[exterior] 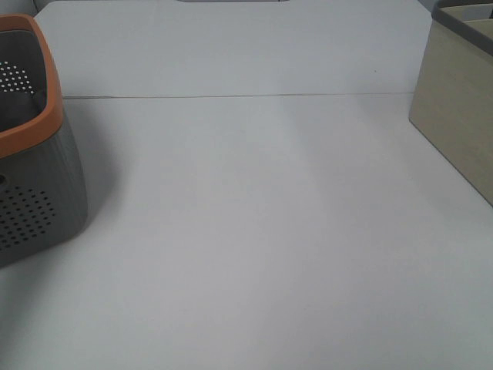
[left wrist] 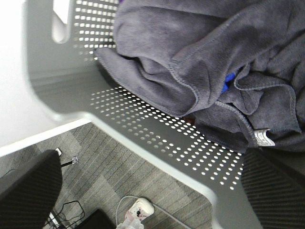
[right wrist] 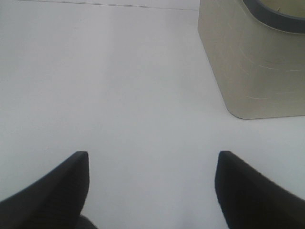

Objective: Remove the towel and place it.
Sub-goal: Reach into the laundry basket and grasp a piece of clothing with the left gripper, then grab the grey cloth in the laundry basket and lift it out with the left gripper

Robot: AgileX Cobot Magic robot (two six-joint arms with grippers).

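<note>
The towel [left wrist: 190, 43], dark charcoal plush, lies crumpled inside the grey perforated basket [left wrist: 157, 129] in the left wrist view. It has a white tag [left wrist: 263, 138], and a bit of blue shows in its folds. My left gripper [left wrist: 150, 160] is open, its dark fingers [left wrist: 28, 191] spread at the frame's corners, just outside the basket's wall and short of the towel. My right gripper [right wrist: 152, 160] is open and empty over the bare white table. In the exterior high view the basket [exterior: 35, 177], with its orange rim, stands at the left edge; the towel and both grippers are out of view there.
A beige box-shaped container [exterior: 454, 131] with a dark rim stands at the table's right edge and also shows in the right wrist view [right wrist: 257, 62]. The white table [exterior: 254, 231] has a seam across its back. Floor and a power strip [left wrist: 140, 209] show beyond the basket.
</note>
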